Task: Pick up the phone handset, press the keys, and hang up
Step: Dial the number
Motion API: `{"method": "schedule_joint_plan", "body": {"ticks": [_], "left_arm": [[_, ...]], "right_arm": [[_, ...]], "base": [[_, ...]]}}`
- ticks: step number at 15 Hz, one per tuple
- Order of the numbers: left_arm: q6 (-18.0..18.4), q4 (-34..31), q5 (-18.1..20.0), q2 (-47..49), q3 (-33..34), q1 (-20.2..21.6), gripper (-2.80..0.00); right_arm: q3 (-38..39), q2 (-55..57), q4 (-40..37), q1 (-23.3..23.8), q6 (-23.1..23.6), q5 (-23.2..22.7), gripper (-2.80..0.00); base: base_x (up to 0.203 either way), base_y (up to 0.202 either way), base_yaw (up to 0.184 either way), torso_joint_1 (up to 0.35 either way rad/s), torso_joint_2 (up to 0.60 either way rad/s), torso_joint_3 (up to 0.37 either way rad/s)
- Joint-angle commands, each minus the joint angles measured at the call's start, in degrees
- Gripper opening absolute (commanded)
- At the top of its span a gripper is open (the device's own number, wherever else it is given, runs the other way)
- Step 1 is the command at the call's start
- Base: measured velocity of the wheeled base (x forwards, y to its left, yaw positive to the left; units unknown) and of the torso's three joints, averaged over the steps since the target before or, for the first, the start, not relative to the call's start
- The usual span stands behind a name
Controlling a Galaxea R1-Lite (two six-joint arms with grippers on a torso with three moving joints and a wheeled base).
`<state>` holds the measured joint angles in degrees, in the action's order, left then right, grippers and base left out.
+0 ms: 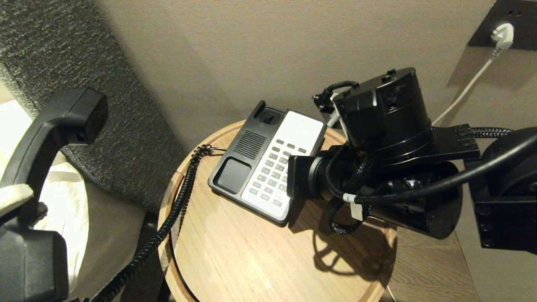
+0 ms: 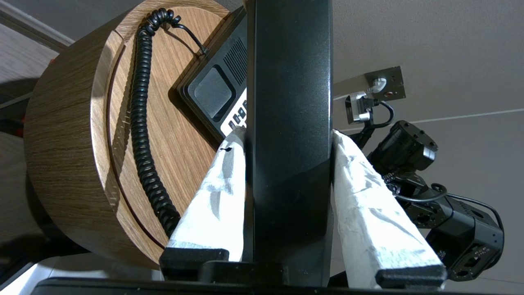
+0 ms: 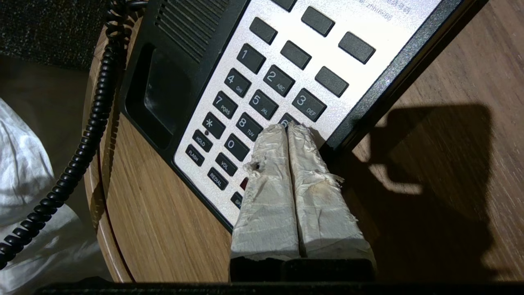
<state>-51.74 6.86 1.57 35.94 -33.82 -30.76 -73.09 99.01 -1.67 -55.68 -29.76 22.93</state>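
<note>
On the round wooden side table against a beige wall, the black-and-white phone base lies with its cradle bare. The black curved plastic phone handset is clamped in the left gripper, far left. The right gripper, its taped fingers pressed together, is set at the 6 key; it is best pushed straight down, lightly, so that neighbouring keys are spared.

There was one phone handset, one phone base, one coiled cord, one round wooden tabletop, two end effectors, left and right, and one wall plug

Phone base keys: digits, perhaps "REDIAL"
</note>
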Motion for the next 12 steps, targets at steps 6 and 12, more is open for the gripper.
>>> {"method": "schedule_joint_plan", "body": {"ticks": [6, 12], "left_arm": [[-0.3, 0.1, 0.0, -0.3, 0.0, 0.0, -2.80], [-0.3, 0.1, 0.0, -0.3, 0.0, 0.0, -2.80]], "right_arm": [[0.4, 0.9, -0.2, -0.8, -1.2, 0.2, -2.80], [0.6, 1.2, -0.1, -0.7, -1.1, 0.4, -2.80]], "base": [[0.000, 0.000, 0.000, 0.000, 0.00, 0.000], [0.000, 0.000, 0.000, 0.000, 0.00, 0.000]]}}
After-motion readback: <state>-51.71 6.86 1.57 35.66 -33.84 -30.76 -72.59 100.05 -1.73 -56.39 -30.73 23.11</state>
